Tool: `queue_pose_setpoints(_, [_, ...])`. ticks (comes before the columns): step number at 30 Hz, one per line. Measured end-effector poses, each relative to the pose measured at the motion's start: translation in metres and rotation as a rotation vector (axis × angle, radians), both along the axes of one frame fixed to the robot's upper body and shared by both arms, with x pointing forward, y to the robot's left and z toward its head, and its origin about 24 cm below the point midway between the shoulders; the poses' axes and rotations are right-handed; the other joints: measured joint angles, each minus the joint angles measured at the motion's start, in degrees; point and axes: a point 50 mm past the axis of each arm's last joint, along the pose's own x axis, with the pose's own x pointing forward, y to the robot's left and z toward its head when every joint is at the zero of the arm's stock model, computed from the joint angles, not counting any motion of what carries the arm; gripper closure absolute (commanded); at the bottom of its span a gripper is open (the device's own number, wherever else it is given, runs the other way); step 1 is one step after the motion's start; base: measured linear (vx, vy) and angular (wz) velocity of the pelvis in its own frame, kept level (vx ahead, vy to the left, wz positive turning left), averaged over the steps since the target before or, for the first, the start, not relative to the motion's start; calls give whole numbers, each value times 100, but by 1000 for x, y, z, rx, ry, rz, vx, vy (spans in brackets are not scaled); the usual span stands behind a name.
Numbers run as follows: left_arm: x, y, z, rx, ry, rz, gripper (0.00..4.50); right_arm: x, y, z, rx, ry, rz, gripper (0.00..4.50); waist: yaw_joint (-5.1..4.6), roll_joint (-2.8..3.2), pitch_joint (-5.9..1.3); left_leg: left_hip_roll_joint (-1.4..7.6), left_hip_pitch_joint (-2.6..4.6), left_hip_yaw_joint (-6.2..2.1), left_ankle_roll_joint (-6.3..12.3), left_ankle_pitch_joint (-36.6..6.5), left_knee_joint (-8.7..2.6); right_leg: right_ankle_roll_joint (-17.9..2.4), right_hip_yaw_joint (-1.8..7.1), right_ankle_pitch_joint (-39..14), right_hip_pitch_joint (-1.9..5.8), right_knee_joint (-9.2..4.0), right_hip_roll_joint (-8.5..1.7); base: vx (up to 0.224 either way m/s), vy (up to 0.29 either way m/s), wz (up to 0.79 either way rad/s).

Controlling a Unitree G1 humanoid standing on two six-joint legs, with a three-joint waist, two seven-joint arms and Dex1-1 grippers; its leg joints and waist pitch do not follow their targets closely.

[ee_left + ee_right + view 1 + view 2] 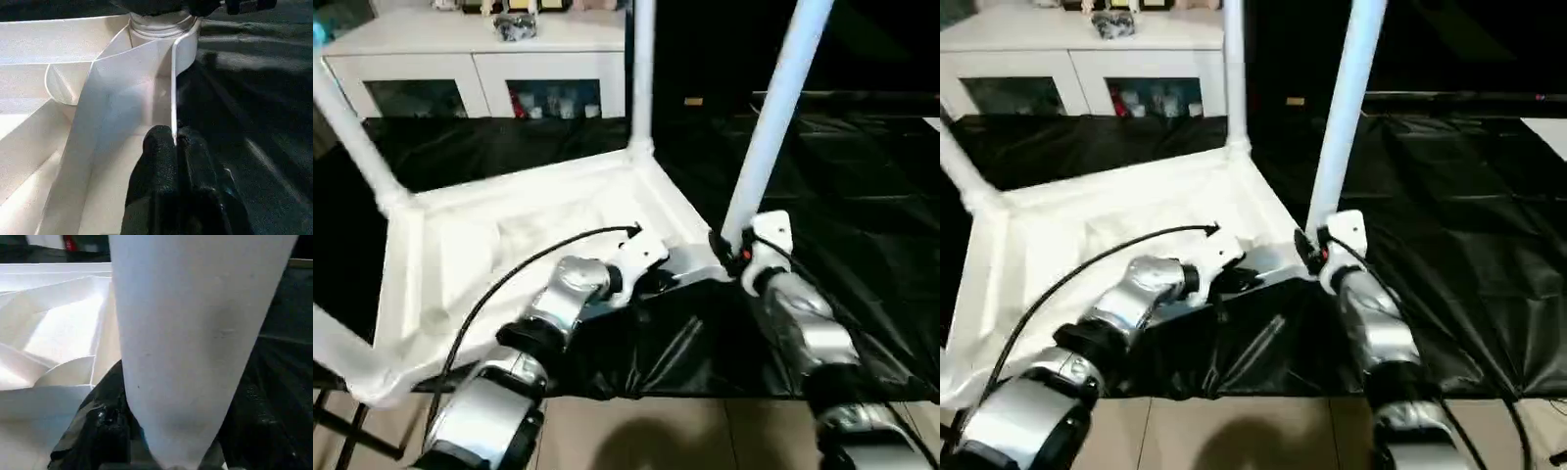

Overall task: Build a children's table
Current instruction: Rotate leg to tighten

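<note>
**Left eye view: upturned table, legs rising out of frame**

Left eye view shows the table top (499,255) lying underside-up on black sheeting (862,196), with white legs standing in its corner sockets and cut off by the frame edges. The right gripper (736,245) sits at the base of the near-right leg (773,117). A white cabinet (480,69) stands behind; no writing is legible on the items in it.

Left wrist view: the left gripper (175,147) is pinched tight on the thin side wall of the top.

Right wrist view: the leg (195,333) crowds the lens. Black fingers (102,431) appear to clasp it at half spread, though the contact is hard to make out.
</note>
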Motion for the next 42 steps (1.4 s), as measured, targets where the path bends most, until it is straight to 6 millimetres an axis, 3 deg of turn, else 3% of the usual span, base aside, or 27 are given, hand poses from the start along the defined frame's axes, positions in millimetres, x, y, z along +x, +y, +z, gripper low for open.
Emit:
queue_pose_setpoints(8, [1, 6, 3, -4, -12, -37, 450, -5, -3, -1, 6, -34, 82, 131, 18, -1, 3, 0, -8, 2, 0, 0, -21, -2, -2, 3, -20, 6, 0, 0, 0, 0])
queue_pose_setpoints(14, [-2, 32, 7, -11, -4, -173, 450, -22, -14, 3, -25, -26, 388, 131, 66, 3, 9, 18, -56, 2, 31, 20, -42, -18, -9, 2, -60, 15, 16, 0, 0, 0])
queue_pose_setpoints(19, [-8, 50, 12, -9, 29, -325, 450, -45, -25, 6, -37, 40, 691, 131, 187, 4, 8, 26, -109, 6, 63, 2, -12, -22, -13, -14, -119, 21, 18, 0, 0, 0])
queue_pose_setpoints(22, [-11, 57, 14, -5, 43, -379, 450, -53, -28, 9, -27, 80, 799, 162, 222, 2, 9, 34, -151, 6, 85, -11, 35, -23, -13, -13, -156, 45, 17, 0, 0, 0])
queue_pose_setpoints(27, [-14, 64, 14, 11, 66, -436, 450, -60, -30, 10, -23, 132, 907, 186, 252, -16, 21, 33, -143, 12, 83, -11, 56, -29, -8, -4, -149, 54, 12, 0, 0, 0])
queue_pose_setpoints(38, [-14, 67, 14, 9, 71, -452, 450, -61, -25, 10, 1, 147, 936, 191, 328, -33, 32, 36, -134, 16, 82, -9, 61, -28, -5, -3, -150, 72, 11, 0, 0, 0])
queue_pose_setpoints(42, [-8, 64, 14, 15, 32, -351, 450, -48, -18, 4, 16, 89, 727, 191, 243, -80, 59, 37, -112, 15, 36, -11, 64, -33, 0, 0, -146, 99, 12, 0, 0, 0])
